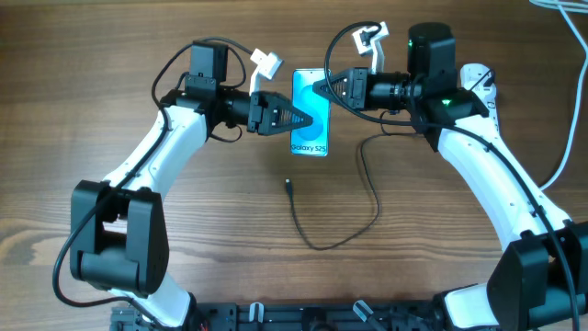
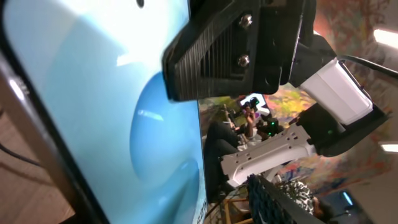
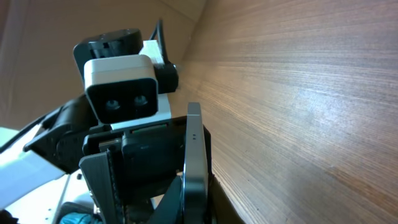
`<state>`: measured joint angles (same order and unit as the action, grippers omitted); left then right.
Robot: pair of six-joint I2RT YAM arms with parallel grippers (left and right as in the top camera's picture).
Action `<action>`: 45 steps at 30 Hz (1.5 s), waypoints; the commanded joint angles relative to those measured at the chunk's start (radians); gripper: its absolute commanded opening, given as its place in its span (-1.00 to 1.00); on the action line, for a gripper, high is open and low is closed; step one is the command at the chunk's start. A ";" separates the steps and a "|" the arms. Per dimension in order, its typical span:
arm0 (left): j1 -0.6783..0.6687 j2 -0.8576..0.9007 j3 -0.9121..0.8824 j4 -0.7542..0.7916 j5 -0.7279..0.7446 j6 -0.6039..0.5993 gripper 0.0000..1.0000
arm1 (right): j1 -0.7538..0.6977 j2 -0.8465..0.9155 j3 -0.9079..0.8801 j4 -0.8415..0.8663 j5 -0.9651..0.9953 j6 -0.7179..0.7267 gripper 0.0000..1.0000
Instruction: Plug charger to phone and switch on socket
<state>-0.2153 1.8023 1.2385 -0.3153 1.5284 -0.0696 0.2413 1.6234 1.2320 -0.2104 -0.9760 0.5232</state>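
- Fingers [image 2: 211, 56] of the right hand [image 1: 318, 89] were pinched nearly together on the phone [image 1: 317, 131], gripping its thin body at the top right corner, with one ribbed black finger lying across the glowing screen.
- From the right wrist view the phone showed edge-on between those fingers and ran parallel to the wood. It was held well above the worktop [image 1: 184, 239].
- The left hand [image 1: 305, 118] pointed in from the opposite side, its tip over the phone's left edge. Its fingers stood part open; I could not tell whether they touched the glass.
- The phone sat face up between the two hands, teal screen lit, its white text strip at the near end.
- The charger [image 1: 322, 245] lay loose on the worktop, its connector [image 1: 288, 184] near the phone's near end but apart from it.
- The socket [image 1: 481, 81] lay behind the right arm, partly hidden.
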 commanded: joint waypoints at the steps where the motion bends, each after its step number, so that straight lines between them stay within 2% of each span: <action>1: -0.007 -0.042 0.019 0.083 0.048 -0.064 0.12 | 0.005 0.010 0.017 -0.040 0.043 0.007 -0.91; 4: -0.007 -0.042 0.019 0.173 0.048 -0.153 0.11 | 0.011 0.010 0.017 -0.080 0.066 -0.001 -0.91; 10: -0.008 -0.042 0.019 0.192 0.048 -0.176 -0.21 | 0.014 0.010 0.016 -0.034 0.066 0.003 -0.92; 21: -0.035 -0.042 0.019 0.201 0.048 -0.231 -0.14 | 0.014 0.010 0.016 0.103 0.116 0.061 -0.92; 27: -0.035 -0.042 0.019 0.223 0.048 -0.231 -0.85 | 0.014 0.010 0.016 0.088 0.115 0.067 -0.91; 28: -0.035 -0.042 0.019 0.223 0.048 -0.231 -0.92 | 0.014 0.010 0.016 0.081 0.115 0.064 -0.91; 31: -0.035 -0.042 0.019 0.223 0.048 -0.231 -0.92 | 0.014 0.010 0.016 0.058 0.115 0.059 -0.91; 34: -0.035 -0.042 0.019 0.222 0.048 -0.231 -0.92 | 0.003 0.010 0.016 0.059 0.115 0.053 -0.59; 35: -0.035 -0.042 0.019 0.222 0.048 -0.230 -0.92 | -0.008 0.010 0.016 0.062 0.115 0.053 -0.28; 38: -0.035 -0.042 0.019 0.222 0.045 -0.230 -0.92 | -0.056 0.010 0.016 0.053 0.097 0.051 0.45; 42: -0.035 -0.042 0.018 0.221 0.001 -0.230 -0.92 | -0.128 0.009 0.016 0.004 0.014 -0.004 0.58; 45: -0.035 -0.042 0.018 0.204 -0.079 -0.226 -0.92 | -0.152 0.010 0.016 -0.126 0.010 -0.095 0.58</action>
<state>-0.2497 1.8004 1.2373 -0.1043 1.4944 -0.3267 0.1036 1.6176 1.2514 -0.2642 -0.9436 0.5320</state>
